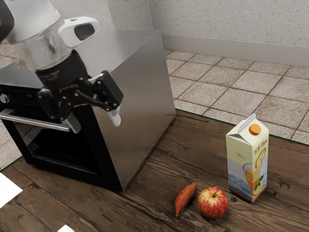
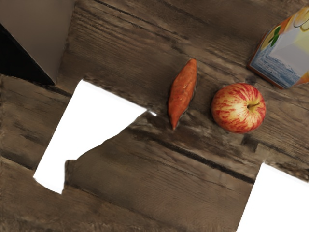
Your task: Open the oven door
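The gripper (image 1: 94, 120) is open, its two fingers spread wide with nothing seen between them. It appears in front of the oven's front corner, with one fingertip overlapping the handle's end; whether they touch I cannot tell. The oven (image 1: 137, 92) has steel sides and a black front. Its door (image 1: 91, 140) looks closed, with a dark window and a silver bar handle (image 1: 36, 122) across the top. In the wrist view, the oven (image 2: 36, 34) shows a grey side and a black front corner, off beyond the sweet potato.
On the wooden table (image 1: 159, 164) lie a sweet potato (image 1: 185, 198) and an apple (image 1: 213, 202), with a drink carton (image 1: 247, 162) upright behind them, towards the exterior view's right. White patches (image 2: 91, 121) mark the tabletop.
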Tool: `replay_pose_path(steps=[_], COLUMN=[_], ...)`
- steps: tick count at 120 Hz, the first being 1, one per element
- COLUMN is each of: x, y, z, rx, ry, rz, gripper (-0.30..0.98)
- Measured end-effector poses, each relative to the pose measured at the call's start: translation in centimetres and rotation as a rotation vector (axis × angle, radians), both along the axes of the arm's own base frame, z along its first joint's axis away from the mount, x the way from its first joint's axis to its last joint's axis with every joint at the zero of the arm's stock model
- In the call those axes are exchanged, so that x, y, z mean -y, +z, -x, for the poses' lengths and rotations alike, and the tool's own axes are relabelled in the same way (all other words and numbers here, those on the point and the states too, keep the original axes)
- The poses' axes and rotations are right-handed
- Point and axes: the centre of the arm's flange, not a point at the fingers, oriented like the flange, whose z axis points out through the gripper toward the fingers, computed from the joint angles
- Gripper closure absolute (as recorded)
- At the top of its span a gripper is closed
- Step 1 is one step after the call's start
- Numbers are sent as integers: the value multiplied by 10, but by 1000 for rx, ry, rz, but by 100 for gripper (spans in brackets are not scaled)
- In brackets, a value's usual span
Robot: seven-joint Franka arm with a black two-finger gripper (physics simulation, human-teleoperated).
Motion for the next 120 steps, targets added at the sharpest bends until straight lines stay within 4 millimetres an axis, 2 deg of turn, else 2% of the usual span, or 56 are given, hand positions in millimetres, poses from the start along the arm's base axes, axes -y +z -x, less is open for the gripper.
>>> replay_pose_path(steps=[8, 14, 18, 22, 28, 37, 42, 52, 59, 64, 73, 82, 91, 102, 120], x=[2, -1, -8, -16, -49, -112, -137, -172, -184, -188, -190, -192, -208, -221, -220], y=[2, 9, -3, -6, -12, -19, -19, -26, -32, -34, -51, -51, -51, -56, -58], z=[17, 39, 54, 74, 99, 114, 120, 113, 107, 104, 110, 109, 107, 95, 78], rx=[-36, -43, -72, -75, -81, -74, -56, -29, 4, 37, 96, 165, 207, 232, 282], ry=[175, 296, 391, 490, 700, 1036, 1182, 1378, 1467, 1513, 1573, 1620, 1691, 1740, 1747], rz=[38, 71, 82, 90, 97, 94, 89, 86, 95, 110, 124, 142, 158, 169, 192], gripper=[0, 0, 0, 0, 0, 0, 0, 0, 0, 0, 0, 0, 0, 0, 0])
